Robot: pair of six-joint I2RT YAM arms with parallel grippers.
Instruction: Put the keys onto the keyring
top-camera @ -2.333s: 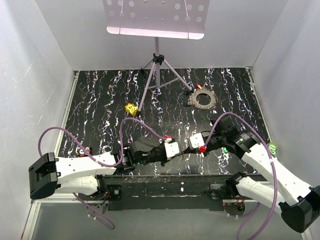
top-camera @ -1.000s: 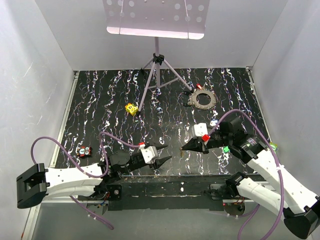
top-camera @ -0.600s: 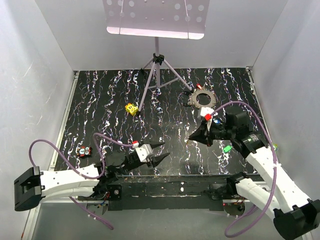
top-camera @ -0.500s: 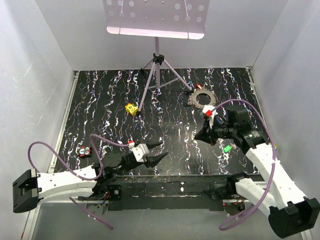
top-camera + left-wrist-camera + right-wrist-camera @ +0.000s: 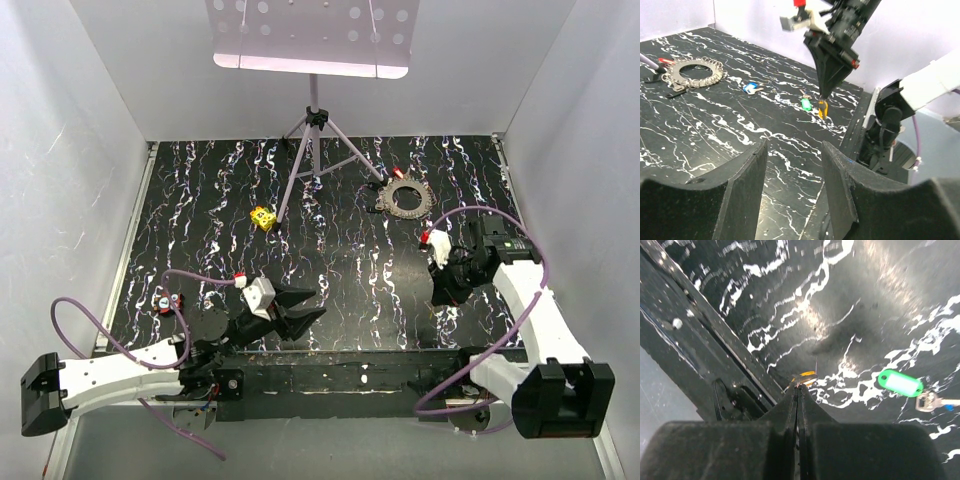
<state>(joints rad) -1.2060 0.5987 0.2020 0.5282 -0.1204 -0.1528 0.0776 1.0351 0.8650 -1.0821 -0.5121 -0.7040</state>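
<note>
- The left arm (image 5: 110,365) and the right arm (image 5: 540,320) wear glossy white shells with black joints.
- A thin purple cable (image 5: 75,299) loops off each arm.
- Each arm has 1 blocky black housing (image 5: 552,400).
- The left gripper (image 5: 794,146) has 2 broad, matt-black, curved fingers (image 5: 740,185).
- The right gripper (image 5: 823,97) is a black tapering cone under a white block (image 5: 807,21) with a red cap (image 5: 800,2).

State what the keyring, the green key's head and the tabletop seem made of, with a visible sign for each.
The keyring: probably metal, dull silvery grey with glints. The green key's head: likely plastic, bright even colour, soft sheen. The tabletop: glossy black with white marble-like veins; stone or printed laminate, cannot tell.
</note>
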